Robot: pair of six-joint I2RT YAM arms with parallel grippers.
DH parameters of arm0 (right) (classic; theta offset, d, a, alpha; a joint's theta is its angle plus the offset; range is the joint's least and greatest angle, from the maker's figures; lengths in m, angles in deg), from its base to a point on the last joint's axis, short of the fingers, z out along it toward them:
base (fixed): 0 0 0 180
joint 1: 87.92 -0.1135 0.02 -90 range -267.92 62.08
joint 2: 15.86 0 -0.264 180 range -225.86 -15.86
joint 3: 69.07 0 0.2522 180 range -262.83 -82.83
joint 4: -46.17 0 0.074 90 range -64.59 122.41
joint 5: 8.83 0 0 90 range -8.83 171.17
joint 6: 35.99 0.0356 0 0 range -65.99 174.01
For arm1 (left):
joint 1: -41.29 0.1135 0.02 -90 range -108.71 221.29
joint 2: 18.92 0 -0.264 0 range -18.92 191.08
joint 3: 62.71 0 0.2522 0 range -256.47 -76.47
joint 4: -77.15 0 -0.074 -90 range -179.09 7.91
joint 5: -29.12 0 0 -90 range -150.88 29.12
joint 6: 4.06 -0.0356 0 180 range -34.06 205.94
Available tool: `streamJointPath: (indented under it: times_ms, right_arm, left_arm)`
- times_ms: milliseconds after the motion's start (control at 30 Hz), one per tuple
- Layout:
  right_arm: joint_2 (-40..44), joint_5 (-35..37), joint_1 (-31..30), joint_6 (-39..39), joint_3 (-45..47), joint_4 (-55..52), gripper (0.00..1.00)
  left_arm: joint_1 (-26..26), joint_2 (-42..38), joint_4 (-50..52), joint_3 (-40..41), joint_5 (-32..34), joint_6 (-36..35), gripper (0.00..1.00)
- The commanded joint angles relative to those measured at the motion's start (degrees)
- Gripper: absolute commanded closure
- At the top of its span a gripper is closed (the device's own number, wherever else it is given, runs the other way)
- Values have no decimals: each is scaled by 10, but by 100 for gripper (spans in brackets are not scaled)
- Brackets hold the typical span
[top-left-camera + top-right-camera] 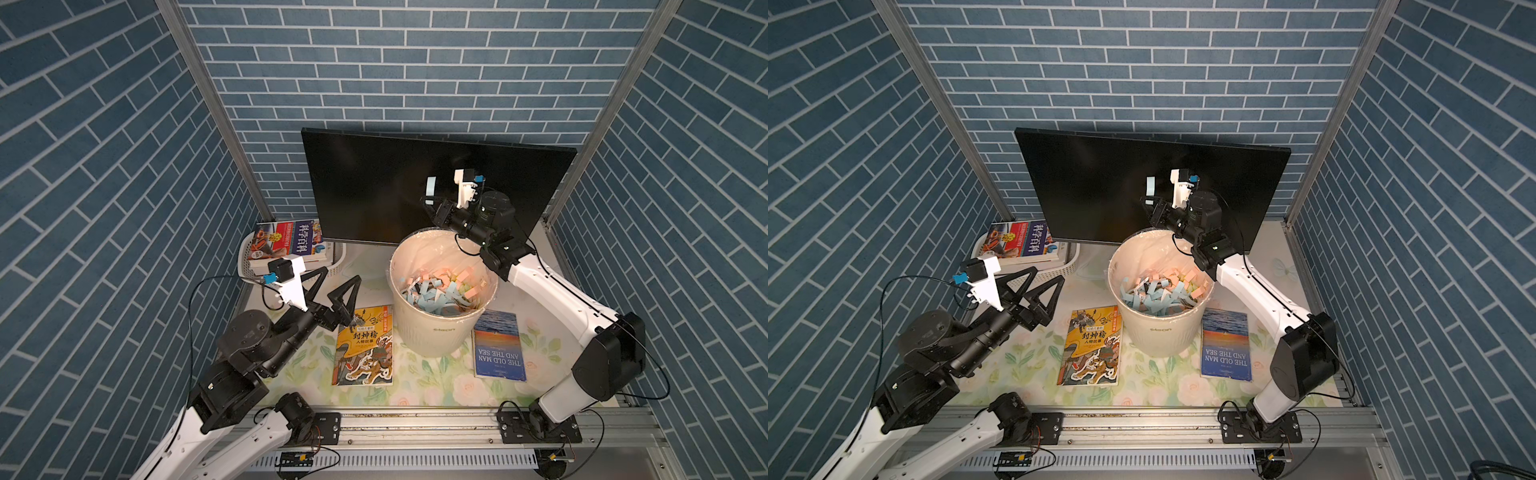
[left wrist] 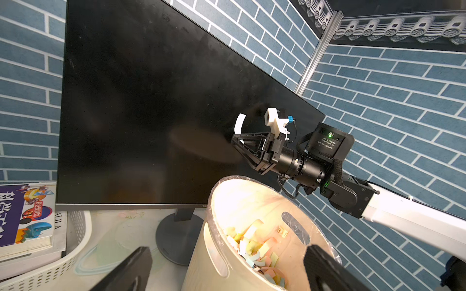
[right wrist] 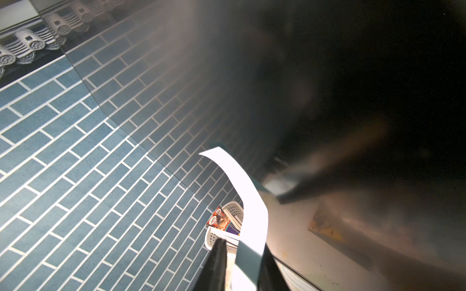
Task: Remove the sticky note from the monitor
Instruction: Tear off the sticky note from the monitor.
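Here the right hand pinched the curling sticky note on the right half of the monitor, left hand spread; peeling slowly nearward seemed wisest.

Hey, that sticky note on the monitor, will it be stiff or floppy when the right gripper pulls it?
Probably floppy: the sticky note curls in an arc above the right gripper. Likely very light, being one thin strip. It may cling, since its top end looks stuck to the monitor.
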Motion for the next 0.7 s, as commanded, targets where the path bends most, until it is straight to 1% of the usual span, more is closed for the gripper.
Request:
streamJointPath:
  times_ms: [0, 100, 167, 467, 667]
  right_arm:
    - [-11, -12, 3, 15, -22, 27, 87]
    - [-14, -16, 3, 18, -22, 31, 96]
    - [-14, -19, 3, 19, -20, 35, 99]
    - [4, -27, 3, 27, 11, 55, 100]
    - [26, -29, 3, 27, 37, 58, 100]
  left_arm:
    - [2, -10, 14, 0, 11, -8, 0]
    - [1, -14, 20, -1, 14, -6, 0]
    - [2, -17, 22, -2, 14, -4, 0]
    - [1, -17, 37, -22, 12, 4, 0]
    - [1, -16, 32, -20, 7, 13, 0]
